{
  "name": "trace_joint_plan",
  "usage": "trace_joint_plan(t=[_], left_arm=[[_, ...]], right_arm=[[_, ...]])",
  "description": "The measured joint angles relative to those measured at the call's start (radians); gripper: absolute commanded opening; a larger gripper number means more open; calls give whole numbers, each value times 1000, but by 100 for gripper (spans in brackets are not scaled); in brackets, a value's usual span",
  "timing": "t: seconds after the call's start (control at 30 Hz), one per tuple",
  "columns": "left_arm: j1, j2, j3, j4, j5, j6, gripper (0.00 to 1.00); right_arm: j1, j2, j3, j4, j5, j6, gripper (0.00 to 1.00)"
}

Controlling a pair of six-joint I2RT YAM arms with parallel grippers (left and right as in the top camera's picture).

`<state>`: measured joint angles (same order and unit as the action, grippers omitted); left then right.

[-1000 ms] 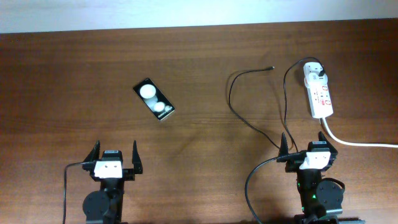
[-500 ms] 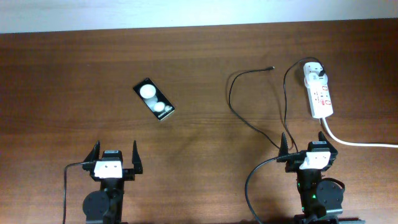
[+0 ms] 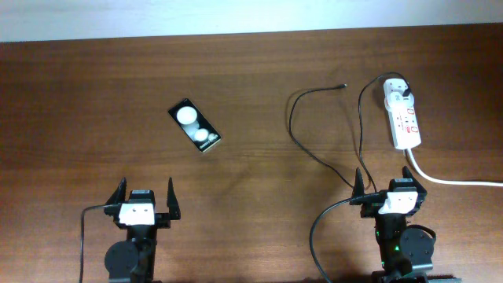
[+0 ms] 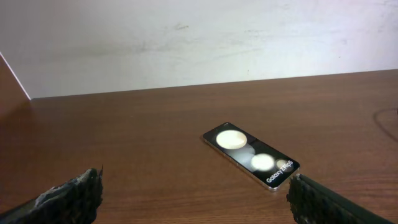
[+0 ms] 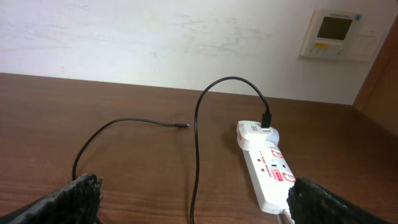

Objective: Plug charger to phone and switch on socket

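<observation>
The black phone (image 3: 195,126) lies flat on the table at the centre left, with two white round spots; it also shows in the left wrist view (image 4: 250,154). The white socket strip (image 3: 403,118) lies at the right, also in the right wrist view (image 5: 268,169), with the white adapter (image 3: 397,91) plugged in at its far end. The thin black charger cable (image 3: 302,140) loops across the table; its plug tip (image 3: 343,86) lies free, seen too in the right wrist view (image 5: 185,127). My left gripper (image 3: 145,196) and right gripper (image 3: 391,182) are open, empty, near the front edge.
A thick white cord (image 3: 448,181) runs from the socket off the right edge. Robot cables (image 3: 318,228) trail at the front beside the right arm base. A wall thermostat (image 5: 337,33) hangs behind the table.
</observation>
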<state>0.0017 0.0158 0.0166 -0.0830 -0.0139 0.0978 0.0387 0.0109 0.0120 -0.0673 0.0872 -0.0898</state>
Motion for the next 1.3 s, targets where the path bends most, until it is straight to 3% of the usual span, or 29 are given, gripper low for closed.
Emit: trace_joint_plan(t=[0.87,1.13,1.3], left_arm=[[0,0,0,0,0,0,99],[0,0,2,75,185,0,99],[0,0,99,74,217,-14,99]], right_arm=[[0,0,0,0,0,-1,99],[0,0,0,0,0,-1,99],[0,0,0,0,0,0,99]])
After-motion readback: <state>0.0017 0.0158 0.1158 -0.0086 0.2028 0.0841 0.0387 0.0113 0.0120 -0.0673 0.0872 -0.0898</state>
